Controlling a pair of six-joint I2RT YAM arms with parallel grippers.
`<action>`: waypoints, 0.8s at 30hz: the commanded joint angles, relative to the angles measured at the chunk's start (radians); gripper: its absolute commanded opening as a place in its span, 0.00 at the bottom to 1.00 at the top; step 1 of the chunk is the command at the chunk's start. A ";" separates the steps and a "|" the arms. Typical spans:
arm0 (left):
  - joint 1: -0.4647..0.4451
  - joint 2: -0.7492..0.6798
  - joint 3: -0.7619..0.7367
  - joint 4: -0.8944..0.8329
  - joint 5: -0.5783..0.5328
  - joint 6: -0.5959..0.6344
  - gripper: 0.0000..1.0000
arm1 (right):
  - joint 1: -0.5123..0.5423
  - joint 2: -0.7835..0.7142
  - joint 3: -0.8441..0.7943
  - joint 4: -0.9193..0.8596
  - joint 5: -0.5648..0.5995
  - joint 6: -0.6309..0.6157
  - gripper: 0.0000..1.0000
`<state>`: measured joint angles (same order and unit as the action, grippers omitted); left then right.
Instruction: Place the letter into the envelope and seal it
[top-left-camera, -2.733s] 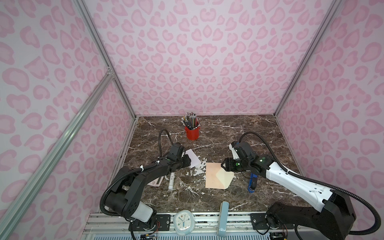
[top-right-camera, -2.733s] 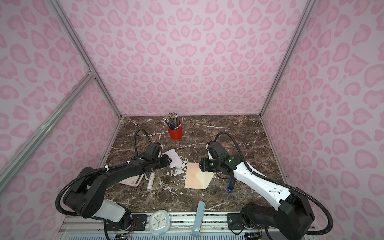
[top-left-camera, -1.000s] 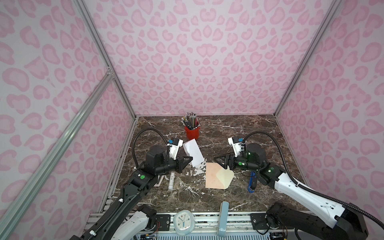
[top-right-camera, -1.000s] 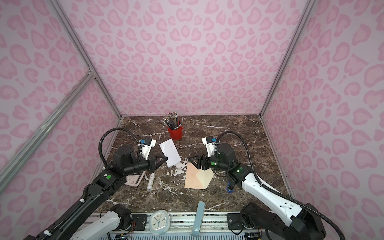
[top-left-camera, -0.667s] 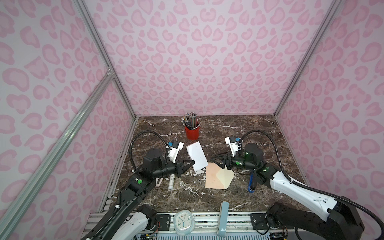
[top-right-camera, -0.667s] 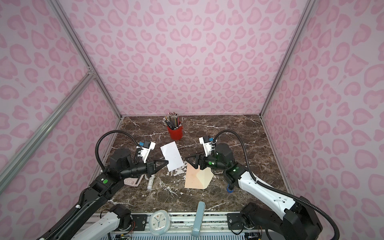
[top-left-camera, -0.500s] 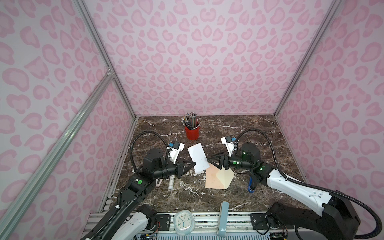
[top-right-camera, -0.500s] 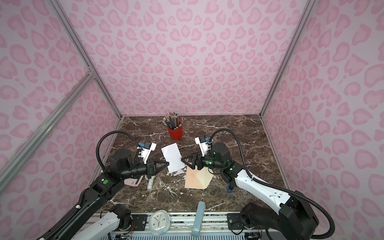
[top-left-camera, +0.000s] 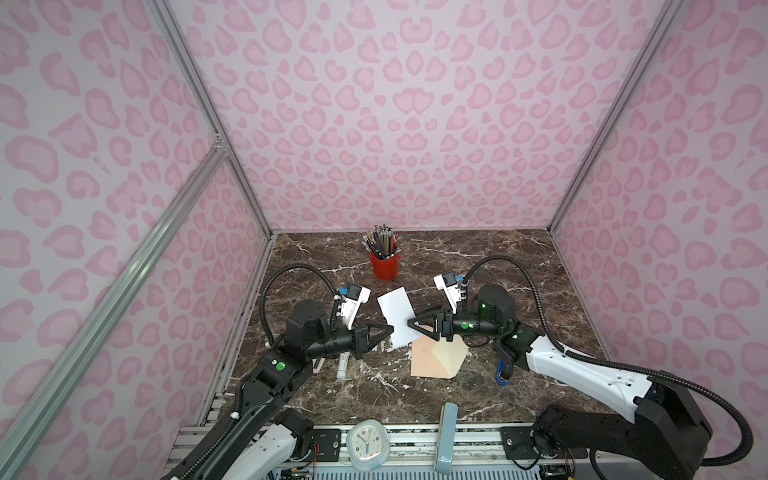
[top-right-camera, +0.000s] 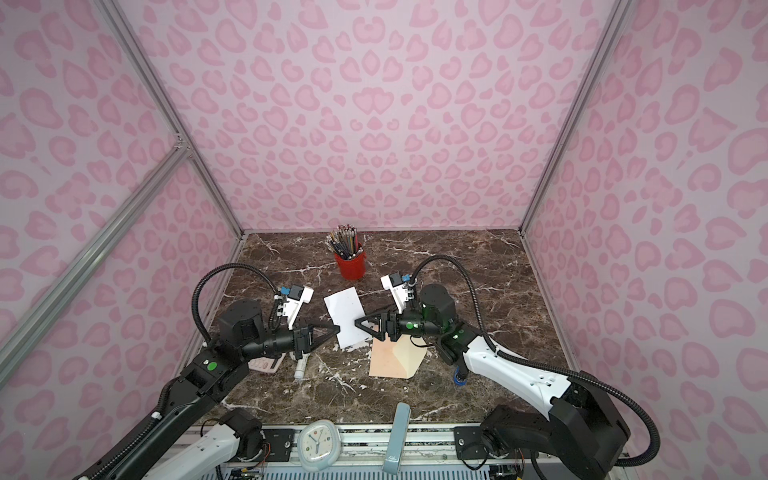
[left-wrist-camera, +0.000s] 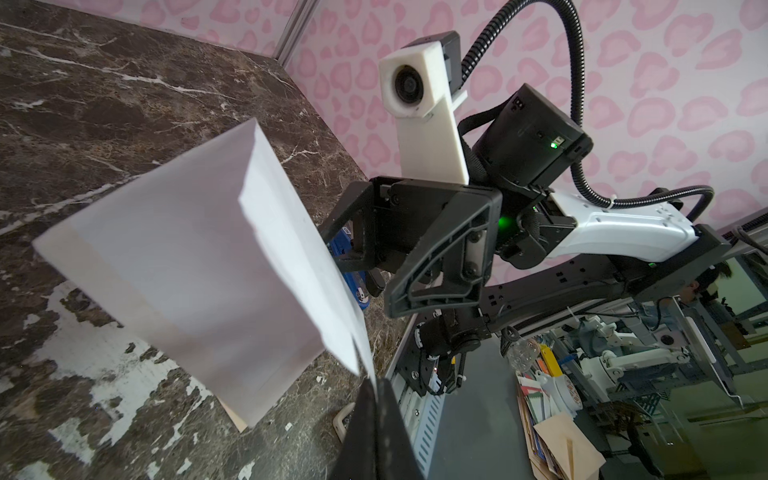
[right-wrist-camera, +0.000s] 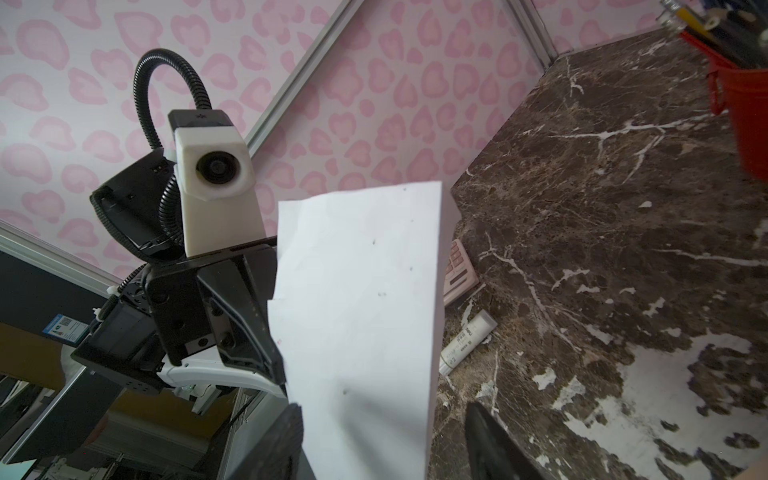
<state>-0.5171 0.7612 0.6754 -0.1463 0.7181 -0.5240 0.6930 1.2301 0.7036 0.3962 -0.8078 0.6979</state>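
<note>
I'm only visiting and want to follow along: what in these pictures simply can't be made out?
Calculator: in a top view, mostly under the left arm; in the right wrist view, partly behind the letter.
Envelope: far edge covered by the right gripper in both top views.
Blue object: mostly under the right arm; unidentifiable.
Whether the right gripper touches the letter: fingers blurred in the right wrist view, too small in top views.

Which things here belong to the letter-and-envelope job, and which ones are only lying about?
For the job: letter, pinched by the left gripper; envelope, lying on the table; right gripper, open around the letter's edge.
Lying about: pencil cup, glue stick, calculator, clock.
</note>
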 joint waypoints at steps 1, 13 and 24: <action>0.000 -0.002 -0.008 0.051 0.012 0.002 0.06 | 0.001 0.004 -0.002 0.092 -0.038 0.040 0.61; 0.000 -0.004 -0.033 0.045 -0.017 0.021 0.06 | 0.007 -0.015 0.012 0.066 -0.064 0.069 0.47; -0.001 0.013 -0.042 0.065 -0.023 0.016 0.06 | 0.059 0.015 0.054 -0.027 -0.048 0.020 0.38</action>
<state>-0.5171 0.7738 0.6361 -0.1242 0.6949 -0.5152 0.7425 1.2343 0.7490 0.3870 -0.8604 0.7433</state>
